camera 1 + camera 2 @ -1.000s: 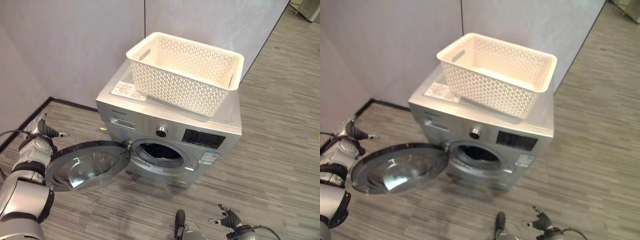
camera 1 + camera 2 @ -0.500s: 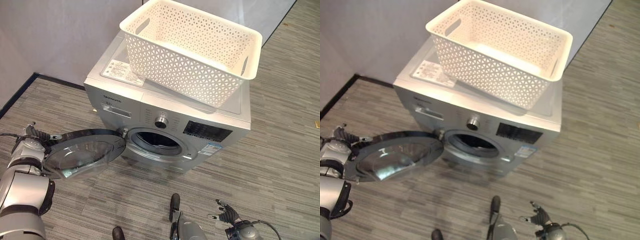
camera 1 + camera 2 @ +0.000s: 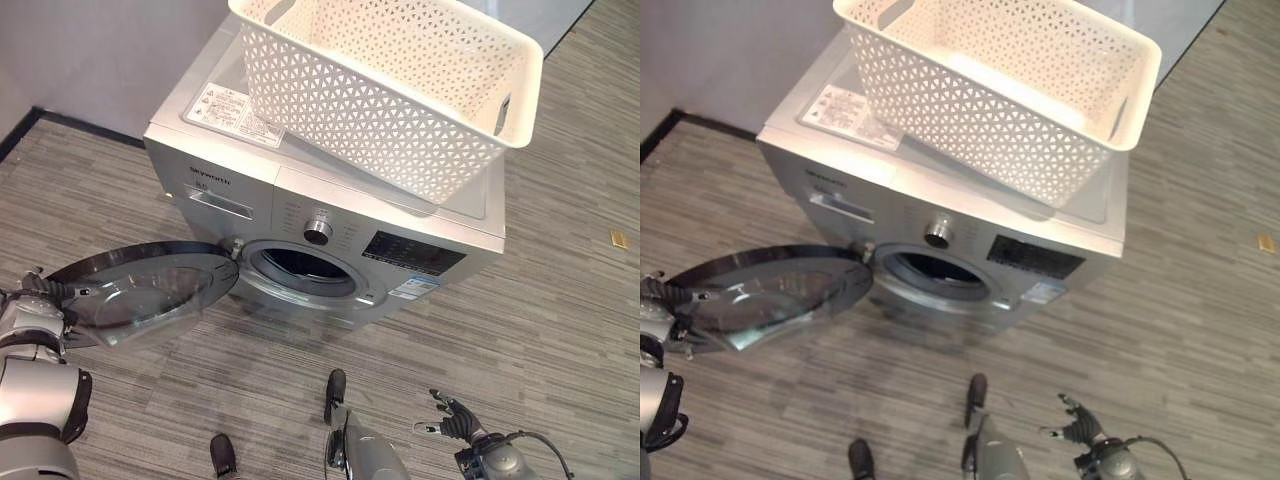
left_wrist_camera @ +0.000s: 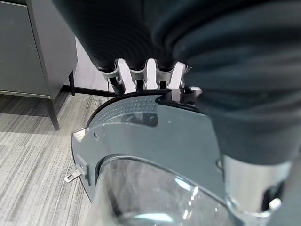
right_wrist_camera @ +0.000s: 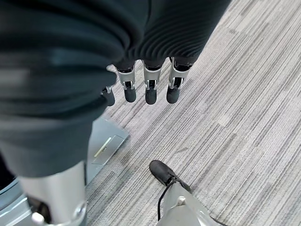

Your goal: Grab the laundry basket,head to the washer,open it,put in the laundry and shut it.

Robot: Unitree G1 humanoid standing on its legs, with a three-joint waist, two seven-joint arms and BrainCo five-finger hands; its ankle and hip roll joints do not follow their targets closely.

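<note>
About as wide as a second ago, the washer door (image 3: 140,288) still stands open, the left hand (image 3: 32,300) at its outer rim with fingers (image 4: 136,77) extended over the edge. Low over the floor (image 3: 560,300), the right hand (image 3: 458,418) hangs loosely spread, holding nothing. Atop the silver washer (image 3: 330,215) sits the white laundry basket (image 3: 390,85), above the open drum (image 3: 300,268).

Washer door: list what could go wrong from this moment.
1. The left hand sits at the outer edge of the open washer door; a loose contact may slip off before the door shuts.
2. The laundry basket sits on top of the washer; a slam might jolt it off.
3. The right hand hangs open and low, too far away to steady the basket.
</note>
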